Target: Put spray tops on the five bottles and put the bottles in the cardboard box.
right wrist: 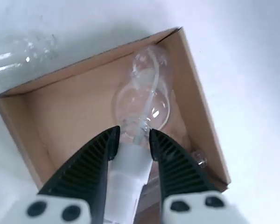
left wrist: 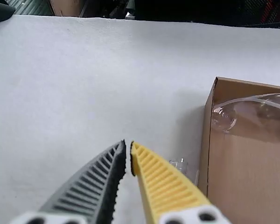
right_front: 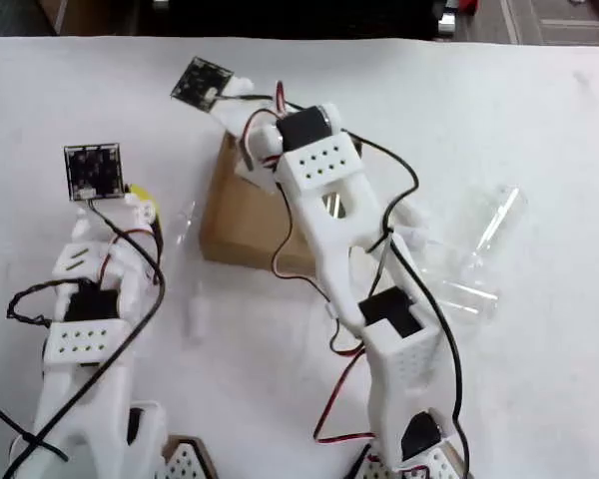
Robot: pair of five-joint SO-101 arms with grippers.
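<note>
White table (right_front: pixel 539 100); right hand (right wrist: pixel 134 135) pinches bottle (right wrist: pixel 142 105) by spray top (right wrist: pixel 128 177) over box (right wrist: pixel 60 107). Probably light, slick: grip there. Left hand (left wrist: pixel 128 145) pressed together, 9 o'clock of box.

It looked like a robot lab or a workshop. Two white plastic robot arms (right_front: pixel 329 200) sat on a table (right_front: pixel 539 120) with a white cover. Loose red and black wires (right_front: pixel 336 391) and small bare circuit boards (right_front: pixel 93 170) hung off them. A grey floor (right_front: pixel 549 20) lay behind.
</note>
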